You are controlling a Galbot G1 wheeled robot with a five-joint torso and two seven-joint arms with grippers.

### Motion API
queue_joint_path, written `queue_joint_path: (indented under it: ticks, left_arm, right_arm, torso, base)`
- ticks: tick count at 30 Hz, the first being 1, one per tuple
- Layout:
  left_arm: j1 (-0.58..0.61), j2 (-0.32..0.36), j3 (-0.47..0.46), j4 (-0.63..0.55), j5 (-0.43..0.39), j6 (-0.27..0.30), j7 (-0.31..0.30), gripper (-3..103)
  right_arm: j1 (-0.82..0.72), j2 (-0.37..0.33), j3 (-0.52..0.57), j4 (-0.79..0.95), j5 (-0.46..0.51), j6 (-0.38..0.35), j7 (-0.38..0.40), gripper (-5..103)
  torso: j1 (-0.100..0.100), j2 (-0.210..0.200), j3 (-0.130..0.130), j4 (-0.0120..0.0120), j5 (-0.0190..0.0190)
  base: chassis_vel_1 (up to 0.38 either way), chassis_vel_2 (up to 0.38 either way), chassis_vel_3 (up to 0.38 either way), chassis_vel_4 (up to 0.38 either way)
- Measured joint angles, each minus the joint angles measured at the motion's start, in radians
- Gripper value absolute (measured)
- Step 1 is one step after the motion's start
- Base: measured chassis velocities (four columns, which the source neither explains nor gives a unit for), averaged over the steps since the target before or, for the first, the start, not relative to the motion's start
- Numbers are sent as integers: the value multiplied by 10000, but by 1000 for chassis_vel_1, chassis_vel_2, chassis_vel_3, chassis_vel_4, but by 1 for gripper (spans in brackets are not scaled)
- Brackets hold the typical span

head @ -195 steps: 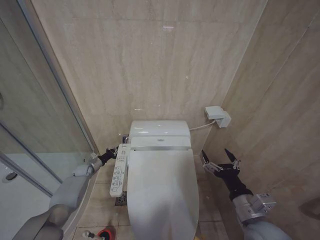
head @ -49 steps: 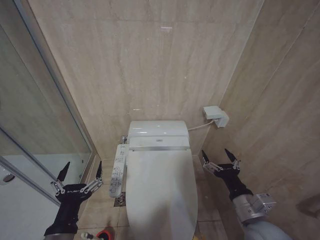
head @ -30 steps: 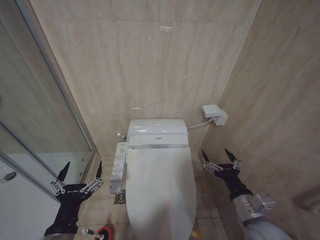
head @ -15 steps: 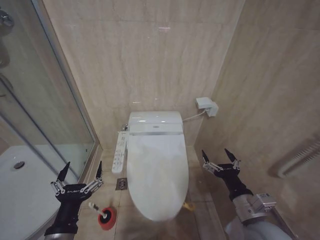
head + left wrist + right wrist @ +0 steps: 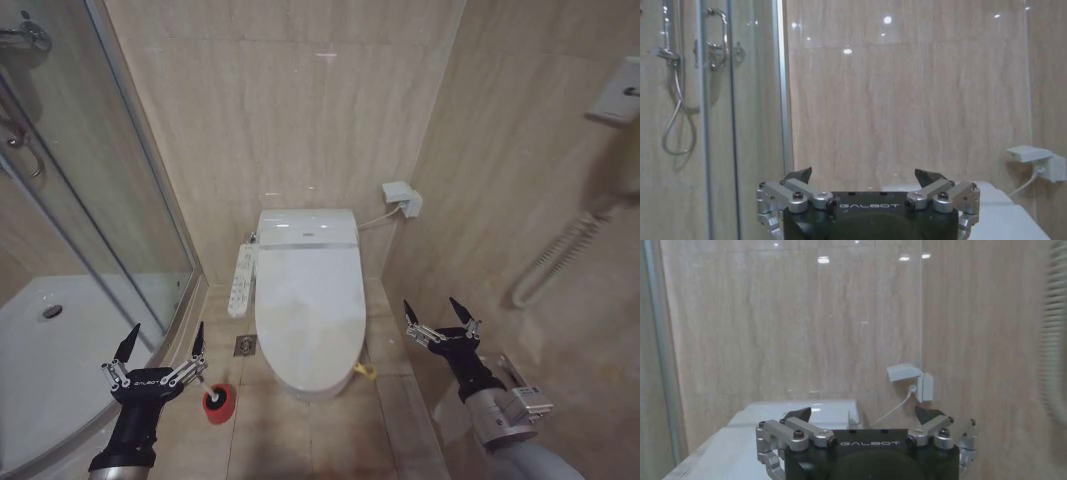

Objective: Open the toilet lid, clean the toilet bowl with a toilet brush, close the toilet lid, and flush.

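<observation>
Toilet lid (image 5: 307, 315): down, flat over the seat, so the toilet bowl is hidden beneath it. Judged: either not yet opened or closed again; the frames alone cannot say which.

Yellow strap (image 5: 366, 371): a yellow bit shows at the lid's front rim on the robot's right, hanging toward the floor. Probably there as a pull loop, since the glossy lid offers thin prongs little to grip.

Toilet brush (image 5: 200, 385): thin white handle leaning up out of the red cup holder (image 5: 218, 402), which stands on the floor tiles just left of the toilet's front, near the shower tray (image 5: 60, 350). Placed on the left arm's side, within its reach.

Left hand (image 5: 160, 342): prongs spread wide, holding nothing, raised low on the left, above and just beside the brush handle as the head view shows it; height above it cannot be told. The left wrist view shows both prongs apart, aimed at the back wall.

Right hand (image 5: 440, 316): prongs spread, empty, held up to the right of the toilet, well apart from the lid. Points at the wall and the wall box (image 5: 903, 372) with its cable.

Posture, judged: both arms carried symmetrically, hands ready, touching nothing; the robot stands back with the whole toilet in view.

Control panel (image 5: 241, 281): long white remote along the toilet's left side.
</observation>
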Motion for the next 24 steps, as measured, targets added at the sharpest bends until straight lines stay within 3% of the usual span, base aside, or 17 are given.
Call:
queue_joint_path:
  ticks: [15, 24]
  left_arm:
    - [1, 0, 0, -1, 0, 0, 0, 100]
    - [0, 0, 0, -1, 0, 1, 0, 100]
  right_arm:
    - [-3, 0, 0, 1, 0, 0, 0, 100]
    - [1, 0, 0, 0, 0, 0, 0, 100]
  torso:
    - [-8, 2, -4, -3, -4]
    - [1, 0, 0, 0, -6]
  base:
    - [248, -261, -257, 261]
    - [56, -64, -40, 51]
